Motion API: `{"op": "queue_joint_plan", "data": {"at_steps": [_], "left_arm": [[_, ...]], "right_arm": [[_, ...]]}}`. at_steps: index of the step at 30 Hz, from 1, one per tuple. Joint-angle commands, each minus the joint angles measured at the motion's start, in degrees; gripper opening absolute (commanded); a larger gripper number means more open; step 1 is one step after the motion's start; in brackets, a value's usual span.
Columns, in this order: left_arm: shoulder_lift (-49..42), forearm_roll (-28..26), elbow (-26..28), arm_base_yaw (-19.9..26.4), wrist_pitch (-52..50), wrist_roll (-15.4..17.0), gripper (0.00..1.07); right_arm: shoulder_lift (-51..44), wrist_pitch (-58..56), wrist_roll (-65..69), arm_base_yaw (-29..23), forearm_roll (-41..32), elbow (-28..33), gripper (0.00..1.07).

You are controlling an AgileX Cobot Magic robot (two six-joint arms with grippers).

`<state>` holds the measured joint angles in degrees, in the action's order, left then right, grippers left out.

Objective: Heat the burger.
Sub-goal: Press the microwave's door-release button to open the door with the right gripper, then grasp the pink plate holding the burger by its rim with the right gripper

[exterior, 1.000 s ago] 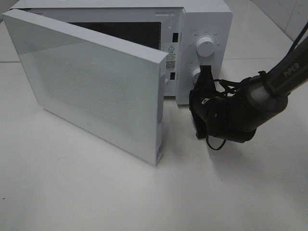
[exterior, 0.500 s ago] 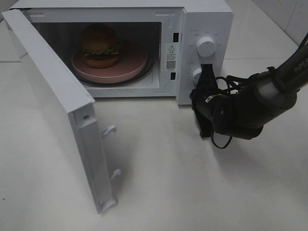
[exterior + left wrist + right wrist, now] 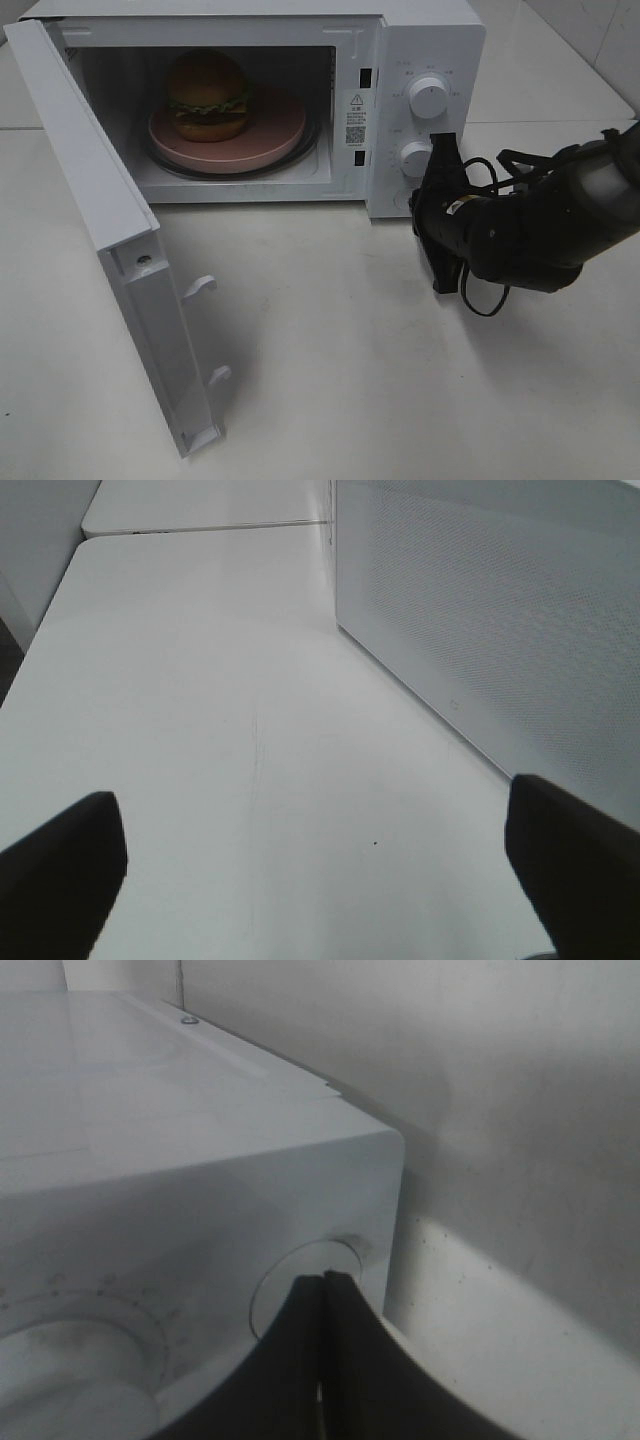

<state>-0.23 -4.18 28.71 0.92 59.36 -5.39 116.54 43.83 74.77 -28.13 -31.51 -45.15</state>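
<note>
Right tool (image 3: pixel 446 150), jaws pressed together on nothing, points its tips just beside the lower knob (image 3: pixel 414 155) of the microwave (image 3: pixel 430 30); whether they touch it I cannot tell. Left tool (image 3: pixel 315 880) hangs spread wide and empty over the counter (image 3: pixel 200 730), near the door (image 3: pixel 100 190), which stands open. Inside, the burger (image 3: pixel 207 95) sits on a pink plate (image 3: pixel 285 135). It looks light, soft and loosely stacked, and its glossy bun would likely slip. Holding the stiff plate rim seems safer, or else pinching the burger low and gently.
</note>
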Motion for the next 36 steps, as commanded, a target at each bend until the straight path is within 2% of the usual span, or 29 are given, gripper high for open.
{"op": "queue_joint_plan", "data": {"at_steps": [1,13,20,31,36], "left_arm": [[-1.4,-0.3,-0.1,0.1,-0.4,0.0,0.98],[-1.4,-0.3,-0.1,0.1,-0.4,0.0,0.98],[-1.4,-0.3,-0.1,0.1,-0.4,0.0,0.98],[-1.4,-0.3,-0.1,0.1,-0.4,0.0,0.98],[-1.4,-0.3,-0.1,0.1,-0.4,0.0,0.98]], "right_arm": [[-4.3,-3.6,-2.6,-0.1,2.7,1.9,0.00],[-13.9,-20.7,-17.7,-0.1,8.8,3.3,0.02],[-20.5,-34.0,-33.7,0.1,14.6,3.3,0.04],[-27.3,-50.4,-55.4,0.1,15.0,3.0,0.06],[-28.9,-55.5,-60.5,0.1,15.0,3.0,0.07]]}}
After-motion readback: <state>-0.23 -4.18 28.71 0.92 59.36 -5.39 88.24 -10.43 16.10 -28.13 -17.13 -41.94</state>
